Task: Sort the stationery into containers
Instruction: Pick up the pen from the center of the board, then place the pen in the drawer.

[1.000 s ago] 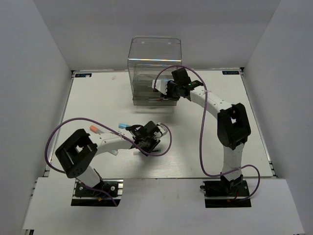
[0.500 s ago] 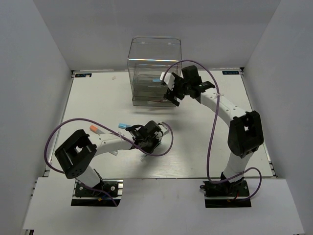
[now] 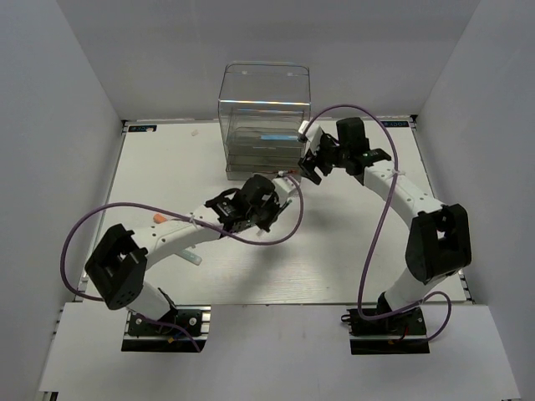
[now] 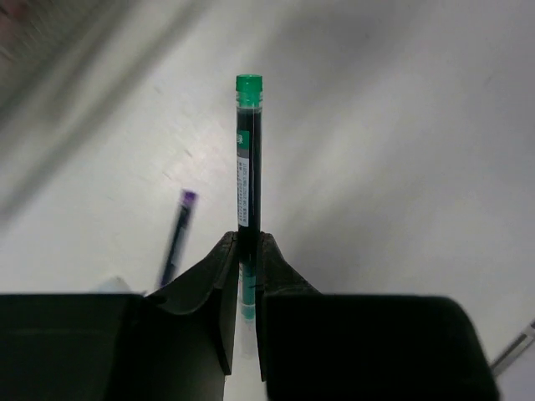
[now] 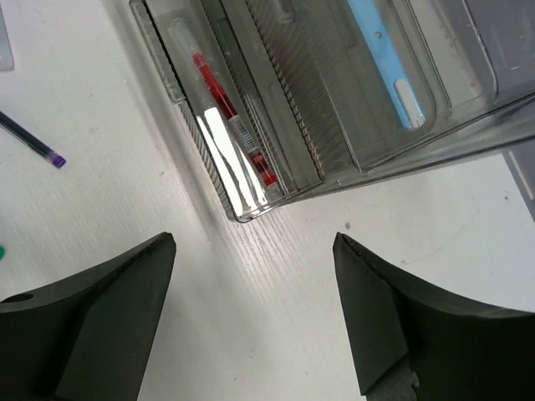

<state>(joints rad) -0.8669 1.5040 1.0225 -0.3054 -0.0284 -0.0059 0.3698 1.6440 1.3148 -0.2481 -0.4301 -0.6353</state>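
The clear drawer box (image 3: 263, 100) stands at the back middle of the table. A light blue stick (image 3: 272, 138) lies in an upper drawer (image 5: 380, 58). A red pen (image 5: 230, 117) lies in a lower drawer. My left gripper (image 3: 276, 194) is just in front of the box. It is shut on a dark pen with a green cap (image 4: 247, 167), which sticks out ahead of the fingertips (image 4: 247, 238). My right gripper (image 3: 311, 163) is open and empty (image 5: 255, 242), beside the box's front right corner. A thin purple-tipped pen (image 4: 175, 242) lies on the table beneath my left gripper.
An orange-tipped marker (image 3: 163, 220) lies on the table at the left, partly under the left arm. A pale stick (image 3: 194, 259) lies nearer the front. Another thin pen (image 4: 518, 347) shows at the lower right edge of the left wrist view. White walls enclose the table.
My left arm has swung from the near middle up toward the drawer box, holding the pen. My right gripper has pulled back from the box to the right. The light blue stick now lies in a drawer.
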